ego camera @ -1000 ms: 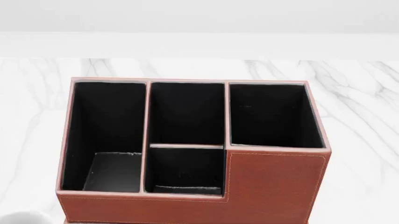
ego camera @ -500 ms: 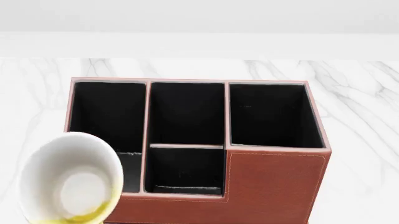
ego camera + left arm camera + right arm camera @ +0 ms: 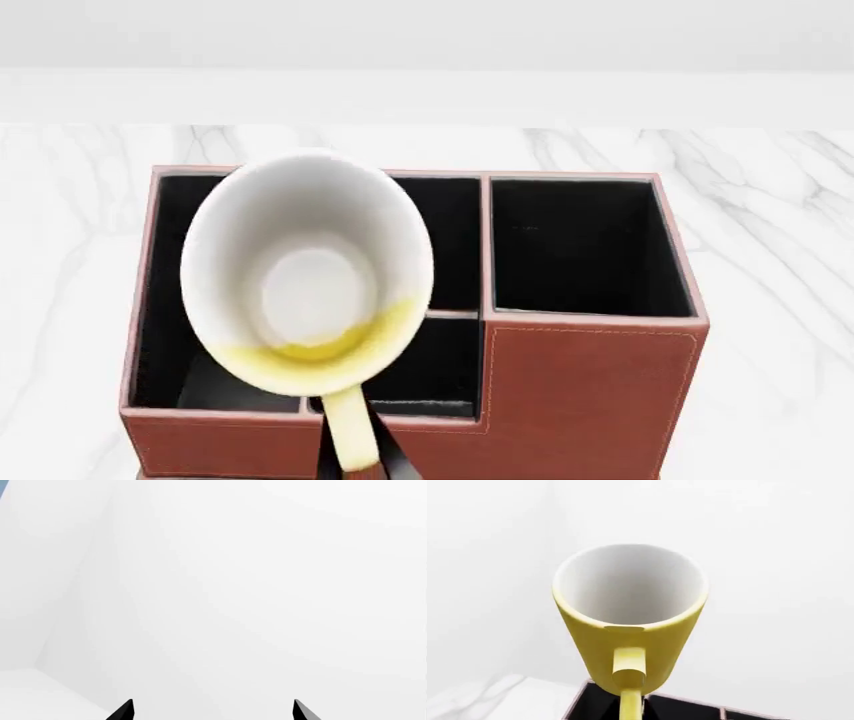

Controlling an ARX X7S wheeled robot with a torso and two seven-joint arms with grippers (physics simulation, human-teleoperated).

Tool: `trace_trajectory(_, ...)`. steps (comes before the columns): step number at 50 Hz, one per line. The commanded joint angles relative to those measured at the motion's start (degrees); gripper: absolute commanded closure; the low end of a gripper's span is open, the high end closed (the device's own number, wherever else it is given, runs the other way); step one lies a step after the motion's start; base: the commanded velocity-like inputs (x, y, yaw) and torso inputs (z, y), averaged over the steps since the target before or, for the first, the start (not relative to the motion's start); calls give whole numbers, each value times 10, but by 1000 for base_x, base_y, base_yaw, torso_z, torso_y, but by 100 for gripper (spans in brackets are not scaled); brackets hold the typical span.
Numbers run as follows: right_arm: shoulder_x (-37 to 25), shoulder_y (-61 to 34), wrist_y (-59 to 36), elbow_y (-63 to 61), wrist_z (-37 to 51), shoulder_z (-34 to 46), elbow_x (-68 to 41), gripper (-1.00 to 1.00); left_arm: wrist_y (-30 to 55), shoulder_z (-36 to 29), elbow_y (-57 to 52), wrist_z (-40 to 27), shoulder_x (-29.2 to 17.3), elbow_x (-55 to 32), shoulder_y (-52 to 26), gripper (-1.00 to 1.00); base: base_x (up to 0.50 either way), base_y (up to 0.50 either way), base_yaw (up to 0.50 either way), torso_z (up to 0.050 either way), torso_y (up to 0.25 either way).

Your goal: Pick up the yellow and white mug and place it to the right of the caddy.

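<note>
The yellow and white mug [image 3: 307,270] hangs high in the head view, its white inside facing the camera, in front of the caddy's left and middle compartments. The reddish-brown caddy [image 3: 587,390] stands on the marble table. My right gripper [image 3: 358,462] is shut on the mug's yellow handle [image 3: 347,425], with only dark finger edges showing beside it. In the right wrist view the mug's open mouth tilts up towards the camera, my right gripper [image 3: 630,712] holds the handle, and the caddy's rim [image 3: 694,711] lies below. My left gripper [image 3: 212,712] is open and empty, facing a white wall.
The white marble table [image 3: 774,220] reaches around the caddy on both sides, with a pale wall [image 3: 427,40] behind it. The left wrist view shows only a white wall [image 3: 233,580] and a room corner.
The mug has risen from the lower left edge of the head view up and to the right, and now sits in front of the caddy's left and middle compartments, with its handle showing.
</note>
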State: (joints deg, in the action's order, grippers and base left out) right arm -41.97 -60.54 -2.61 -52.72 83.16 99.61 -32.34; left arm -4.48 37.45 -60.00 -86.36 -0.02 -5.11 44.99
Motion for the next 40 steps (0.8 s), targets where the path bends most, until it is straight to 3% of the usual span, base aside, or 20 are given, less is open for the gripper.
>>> trace_trajectory(1,-32,-16,-20,-40,21,-26,3,100,-1,-6,0,0,0,6,0,-100,0,0,0,0,0)
trace_trajectory(40,-230,-3,35,-69,62,-132,-16,100,-1,-5,0,3,0,5,0,-100,0,0,0,0,0)
